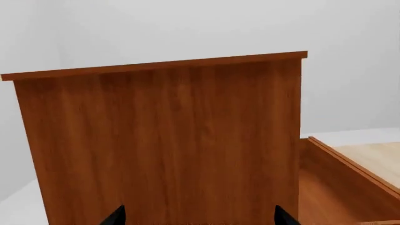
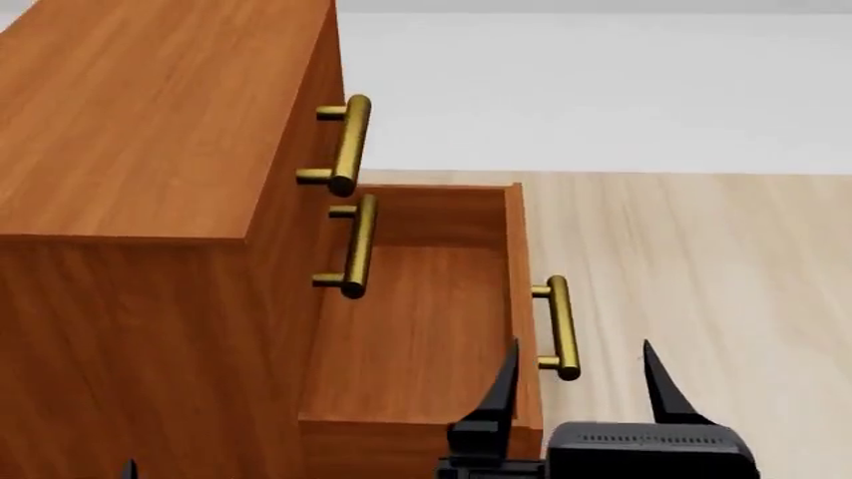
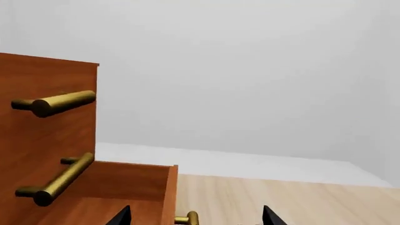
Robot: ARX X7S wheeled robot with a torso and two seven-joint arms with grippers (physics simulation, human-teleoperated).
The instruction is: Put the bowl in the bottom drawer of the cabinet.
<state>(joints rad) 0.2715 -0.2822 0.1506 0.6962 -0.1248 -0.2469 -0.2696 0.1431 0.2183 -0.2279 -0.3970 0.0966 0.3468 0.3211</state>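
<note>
The bowl is out of view in all three views. The reddish-brown cabinet fills the left of the head view. Its bottom drawer is pulled out, and the wooden inside that shows holds nothing. The drawer's brass handle faces right. My right gripper is open, with one finger over the drawer's front edge and the other beyond the handle; nothing is held in the right gripper. My left gripper is open and empty, facing the cabinet's side panel.
The two upper drawers are shut, their brass handles sticking out above the open drawer. Pale wood floor lies to the right of the cabinet. A white wall stands behind.
</note>
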